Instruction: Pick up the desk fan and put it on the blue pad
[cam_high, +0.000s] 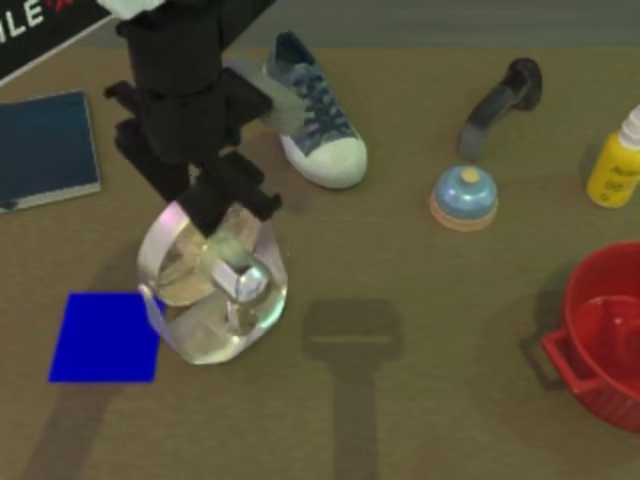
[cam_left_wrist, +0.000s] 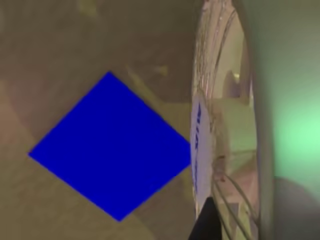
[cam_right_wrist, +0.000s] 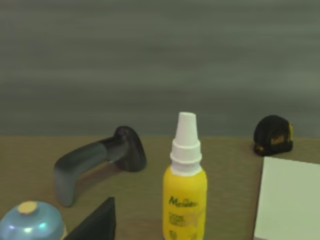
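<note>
The desk fan (cam_high: 215, 290), a shiny silver drum with a chrome hub, is at the table's left with its face turned up. My left gripper (cam_high: 237, 205) comes down on its far rim and is shut on it. In the left wrist view the fan's rim (cam_left_wrist: 225, 125) fills the right side, with one dark fingertip (cam_left_wrist: 206, 222) against it. The blue pad (cam_high: 105, 337) lies flat just left of the fan, whose rim overlaps the pad's right corner in the top view. The pad (cam_left_wrist: 112, 147) is bare. My right gripper (cam_right_wrist: 102, 222) is outside the top view.
A navy book (cam_high: 45, 150) lies at the far left and a sneaker (cam_high: 315, 110) behind the fan. A blue-domed bell (cam_high: 463, 197), a dark handheld scanner (cam_high: 500, 105), a yellow bottle (cam_high: 615, 165) and a red pot (cam_high: 605, 335) fill the right side.
</note>
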